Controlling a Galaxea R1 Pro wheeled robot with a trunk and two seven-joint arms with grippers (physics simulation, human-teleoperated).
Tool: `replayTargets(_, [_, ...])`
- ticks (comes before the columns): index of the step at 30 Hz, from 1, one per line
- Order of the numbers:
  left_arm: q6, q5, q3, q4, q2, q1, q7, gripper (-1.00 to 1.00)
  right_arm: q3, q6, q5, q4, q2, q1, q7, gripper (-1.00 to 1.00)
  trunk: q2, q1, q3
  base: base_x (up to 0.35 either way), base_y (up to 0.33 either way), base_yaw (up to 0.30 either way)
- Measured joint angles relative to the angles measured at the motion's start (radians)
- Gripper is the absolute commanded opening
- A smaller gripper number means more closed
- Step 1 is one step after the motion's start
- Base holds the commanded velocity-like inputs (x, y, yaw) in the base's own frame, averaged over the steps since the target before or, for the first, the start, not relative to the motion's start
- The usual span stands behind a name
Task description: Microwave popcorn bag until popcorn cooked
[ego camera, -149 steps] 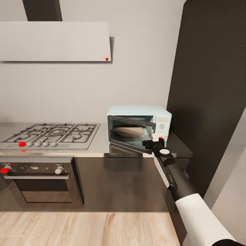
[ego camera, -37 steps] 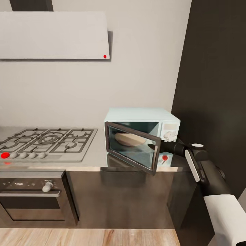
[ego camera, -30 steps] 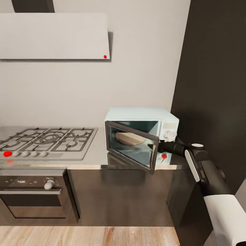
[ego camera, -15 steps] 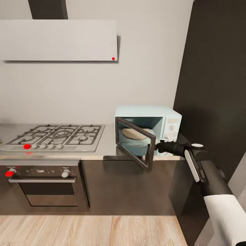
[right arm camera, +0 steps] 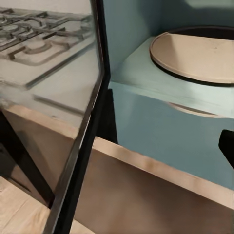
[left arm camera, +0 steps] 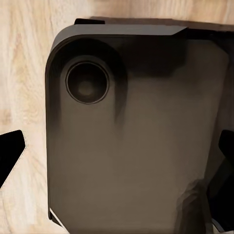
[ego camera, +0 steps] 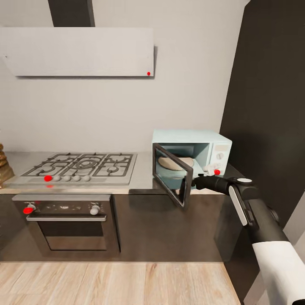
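Kitchen, head view: grey wall, white hood (ego camera: 84,51), dark tall cabinet (ego camera: 271,106), wood floor (ego camera: 114,284). The grey countertop (ego camera: 142,180) carries the gas hob (ego camera: 80,166) above the oven (ego camera: 70,222), and the mint microwave (ego camera: 192,159) at its right end. The microwave door (ego camera: 173,180) stands swung open; inside lies a tan turntable (right arm camera: 195,56), bare. A tan-brown object (ego camera: 4,166) at the counter's far left edge is cut off; I cannot tell whether it is the popcorn bag. My right gripper (ego camera: 191,183) is at the door's free edge; whether its jaws are apart or together, I cannot tell. My left wrist camera faces a dark rounded panel (left arm camera: 131,136) over floor; jaw state unclear.
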Motion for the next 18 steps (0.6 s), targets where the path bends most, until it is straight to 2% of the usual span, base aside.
replayTargets(10, [0.000, 0.000, 0.000, 0.000, 0.000, 0.000, 0.000, 1.00, 0.000, -0.001, -0.005, 0.007, -0.002, 0.000, 0.017, 1.00, 0.000, 0.000, 0.000, 0.000, 0.130, 0.000])
replayTargets(14, [0.000, 0.000, 0.000, 0.001, 0.000, 0.000, 0.000, 1.00, -0.003, -0.002, -0.004, 0.008, -0.003, 0.000, 0.141, 1.00, 0.000, 0.000, 0.000, 0.000, 0.024, 0.000])
replayTargets(18, [0.000, 0.000, 0.000, 0.000, 0.000, 0.000, 0.000, 1.00, -0.003, -0.004, 0.000, 0.009, -0.007, 0.000, 0.179, 1.00, 0.000, 0.000, 0.000, 0.000, 0.002, 0.000])
